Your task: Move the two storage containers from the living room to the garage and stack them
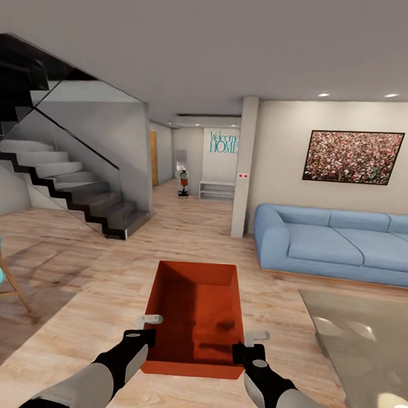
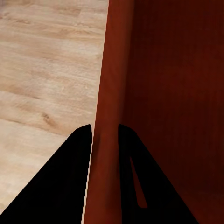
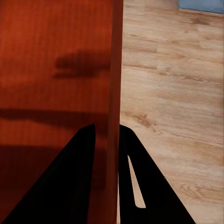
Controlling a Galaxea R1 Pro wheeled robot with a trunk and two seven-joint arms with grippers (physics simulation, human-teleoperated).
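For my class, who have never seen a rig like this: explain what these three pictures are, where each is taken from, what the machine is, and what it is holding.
These are simulator renders of a wheeled robot with two arms. The big picture comes from a camera on its head, looking over both arms into a living room with a blue sofa, a staircase and a light wood plank floor.

The other two come from cameras near each claw, looking along its two dark fingers.

Both arms hold one orange-red storage container, open on top and with nothing visible inside it. The left claw grips its left wall; the right claw grips its right wall. In each wrist picture the thin wall sits between the fingers.

A glass-topped table stands at the right.
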